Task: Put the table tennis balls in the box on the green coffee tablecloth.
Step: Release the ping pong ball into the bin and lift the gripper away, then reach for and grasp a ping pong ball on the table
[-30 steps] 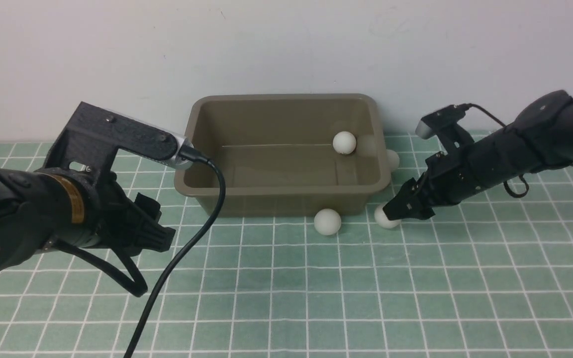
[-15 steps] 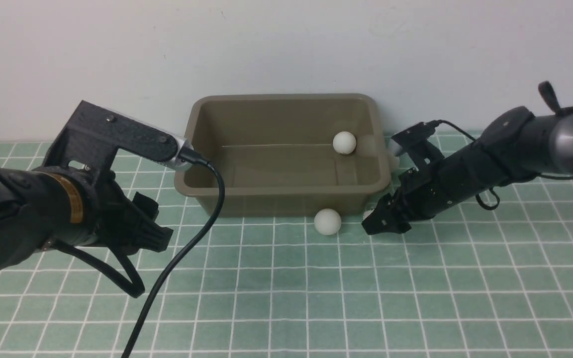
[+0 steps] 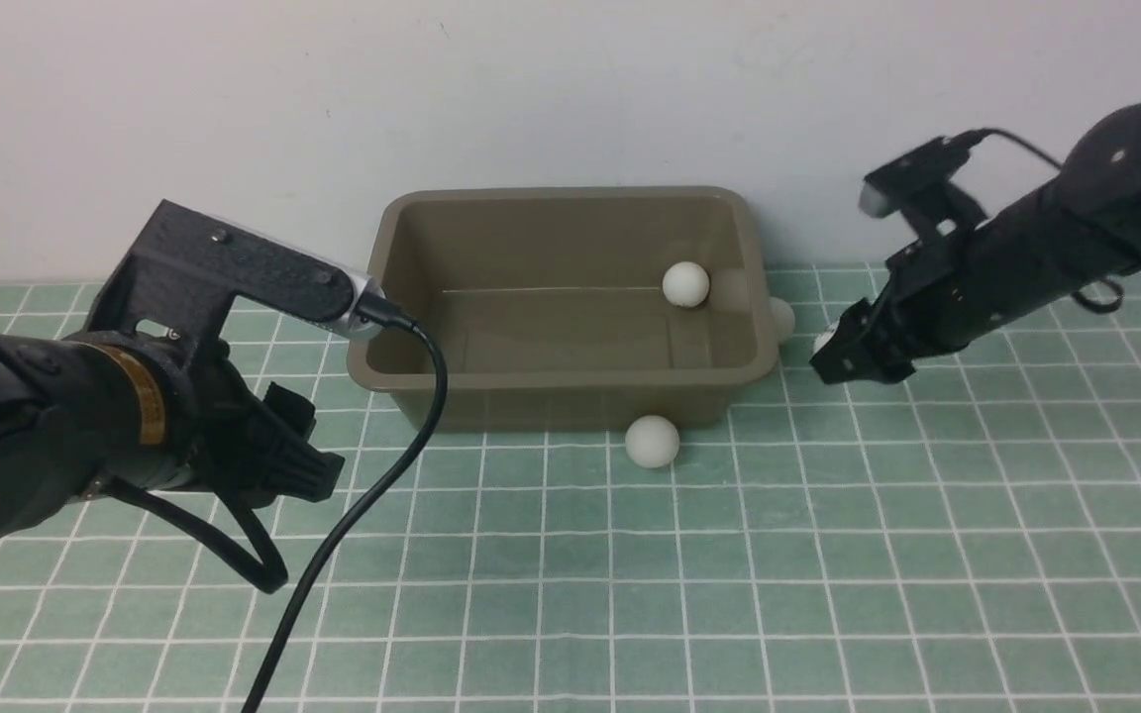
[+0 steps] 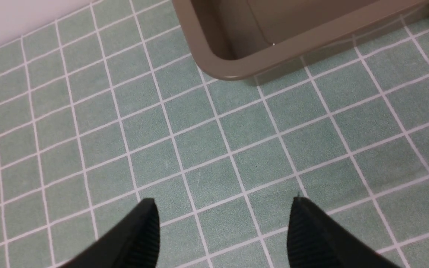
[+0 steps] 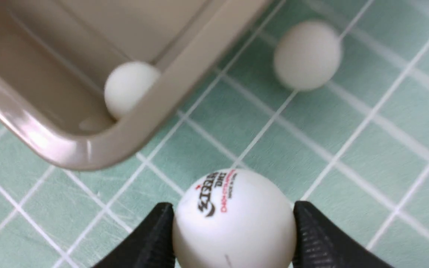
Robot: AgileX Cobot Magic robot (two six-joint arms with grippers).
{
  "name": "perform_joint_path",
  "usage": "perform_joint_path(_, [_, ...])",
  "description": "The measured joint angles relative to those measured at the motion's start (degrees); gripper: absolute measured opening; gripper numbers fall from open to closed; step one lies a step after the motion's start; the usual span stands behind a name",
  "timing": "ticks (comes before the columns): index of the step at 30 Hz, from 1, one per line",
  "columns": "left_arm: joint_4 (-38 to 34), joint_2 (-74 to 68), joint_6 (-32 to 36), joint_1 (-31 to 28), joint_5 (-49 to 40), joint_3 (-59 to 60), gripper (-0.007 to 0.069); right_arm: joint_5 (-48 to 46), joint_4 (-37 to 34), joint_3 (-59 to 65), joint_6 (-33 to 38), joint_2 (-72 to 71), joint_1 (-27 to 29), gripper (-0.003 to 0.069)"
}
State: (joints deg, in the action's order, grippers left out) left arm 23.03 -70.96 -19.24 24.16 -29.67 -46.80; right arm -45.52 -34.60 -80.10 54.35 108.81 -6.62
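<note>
The right gripper [image 3: 840,358] is lifting a table tennis ball [image 5: 233,219] off the green coffee tablecloth [image 3: 828,555].
A second ago this gripper was lying low at the front right corner of the box [image 3: 570,396], jaws wider around the ball on the cloth. Now it is clenching that ball, printed logo facing the wrist camera, and hanging raised beside the box's right end, outside the rim. The other balls are sitting where they were: a second ball [image 3: 685,284] inside the box, a third ball [image 3: 652,441] on the cloth just before the front wall, a fourth ball [image 3: 781,317] at the right end. The left gripper [image 4: 223,230] is staying released, jaws apart around nothing, hovering over the cloth near the box's left front corner.
</note>
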Motion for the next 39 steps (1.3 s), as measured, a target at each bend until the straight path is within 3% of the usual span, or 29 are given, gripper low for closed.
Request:
perform_joint_path(9, [0.0, 0.0, 0.0, 0.0, -0.1, 0.0, 0.0415, -1.8, -10.0, -0.5, 7.3, -0.9, -1.6, 0.036])
perform_joint_path(11, [0.0, 0.0, 0.0, 0.0, -0.1, 0.0, 0.0415, -3.9, -16.7, -2.3, 13.1, 0.0, -4.5, 0.036])
perform_joint_path(22, [0.0, 0.0, 0.0, 0.0, -0.1, 0.0, 0.0415, -0.3, -19.0, -9.4, 13.7, 7.7, -8.4, 0.036])
perform_joint_path(29, [0.0, 0.0, 0.0, 0.0, -0.1, 0.0, 0.0415, 3.6, -18.8, -9.7, 15.9, 9.7, -8.2, 0.054])
perform_joint_path(35, [0.0, 0.0, 0.0, 0.0, -0.1, 0.0, 0.0415, 5.6, -18.6, -9.7, 21.1, 7.0, -3.4, 0.0577])
perform_joint_path(39, [0.0, 0.0, 0.0, 0.0, -0.1, 0.0, 0.0415, 5.7, -18.6, -9.8, 25.0, 6.1, 3.5, 0.0573])
